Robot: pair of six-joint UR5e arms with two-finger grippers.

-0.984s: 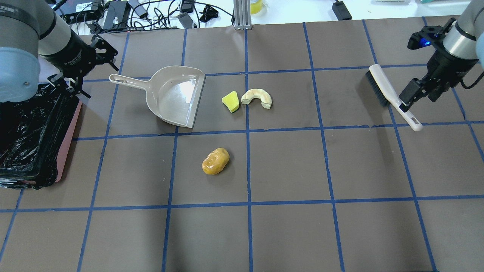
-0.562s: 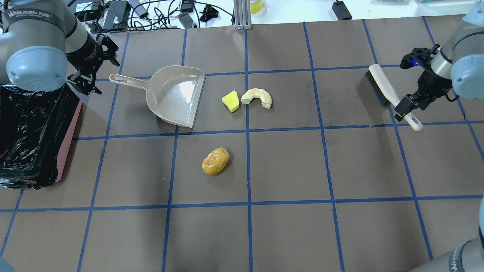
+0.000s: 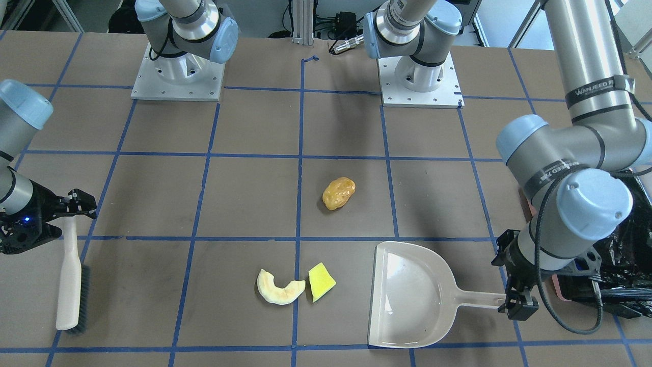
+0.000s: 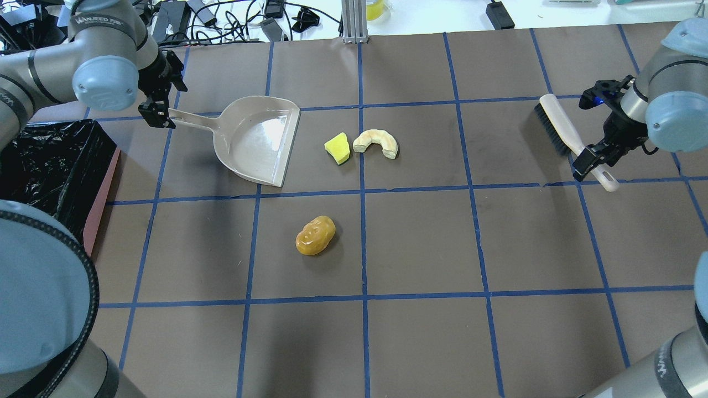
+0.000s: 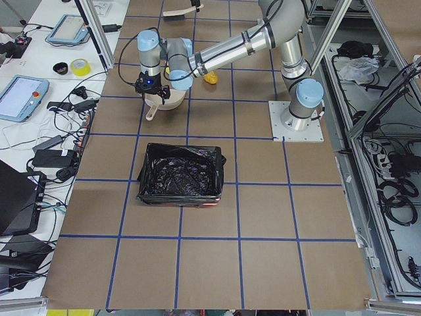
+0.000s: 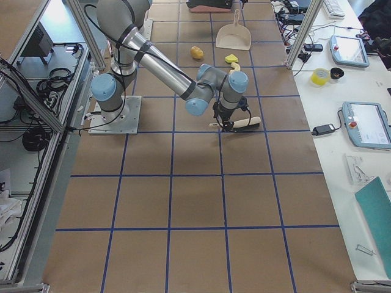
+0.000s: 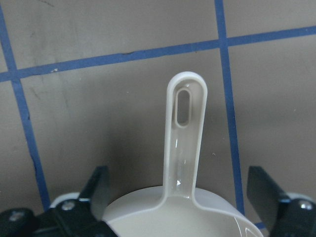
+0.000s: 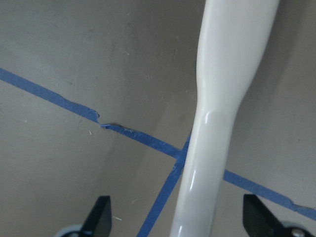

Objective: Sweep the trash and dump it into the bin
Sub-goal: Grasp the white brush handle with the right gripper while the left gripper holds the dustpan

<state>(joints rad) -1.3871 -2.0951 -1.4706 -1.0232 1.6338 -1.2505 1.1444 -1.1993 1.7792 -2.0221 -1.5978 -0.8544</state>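
Observation:
The trash lies on the brown mat: an amber potato-like lump (image 4: 315,235) (image 3: 338,193), a pale curved rind (image 4: 376,143) (image 3: 279,289) and a yellow-green wedge (image 4: 337,148) (image 3: 321,282). The wedge and rind lie just off the mouth of the beige dustpan (image 4: 254,138) (image 3: 412,295). The black-lined pink bin (image 4: 50,160) (image 5: 179,174) stands at the left edge. My left gripper (image 4: 164,97) (image 7: 180,197) is open, its fingers still well above the dustpan handle. My right gripper (image 4: 589,156) (image 8: 180,219) is open, straddling the handle of the white brush (image 4: 558,130) (image 3: 69,285).
Cables, chargers and a metal post (image 4: 354,22) line the table's far edge beyond the mat. Both arm bases (image 3: 417,76) stand on the mat near the robot's side. The brush lies far right, well away from the scraps.
My left gripper has moved from beside the bin to above the dustpan handle. My right gripper has come down to the brush handle. Trash, dustpan and brush have not moved.

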